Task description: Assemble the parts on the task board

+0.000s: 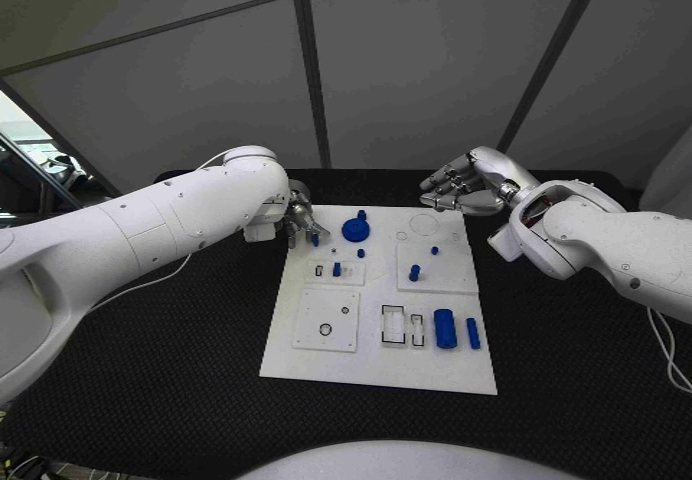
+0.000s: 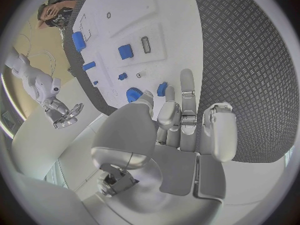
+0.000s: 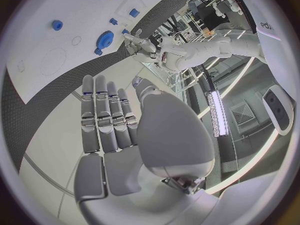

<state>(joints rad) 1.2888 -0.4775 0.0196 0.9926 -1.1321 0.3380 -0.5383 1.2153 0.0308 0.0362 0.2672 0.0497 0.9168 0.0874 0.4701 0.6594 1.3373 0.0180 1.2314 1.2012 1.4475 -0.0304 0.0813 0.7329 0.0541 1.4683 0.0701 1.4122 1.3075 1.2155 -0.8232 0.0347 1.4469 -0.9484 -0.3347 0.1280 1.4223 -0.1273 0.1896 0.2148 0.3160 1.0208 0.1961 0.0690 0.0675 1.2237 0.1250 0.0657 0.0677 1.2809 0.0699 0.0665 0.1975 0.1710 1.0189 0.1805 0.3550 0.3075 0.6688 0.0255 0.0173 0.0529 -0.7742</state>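
The black counter (image 1: 173,400) carries the white task board (image 1: 378,375) in the middle, between my two arms. The left robot hand (image 1: 296,222) is at the board's far left corner, and it seems to pinch a small blue part (image 2: 162,89) at its fingertips (image 2: 186,80), though I cannot see the contact clearly. Just beside it, toward the board's middle, stands the blue gear (image 1: 356,230). The right robot hand (image 1: 464,185) hovers beyond the far right corner, fingers straight and together, holding nothing. I judge the left robot hand is the nearer one to the gear.
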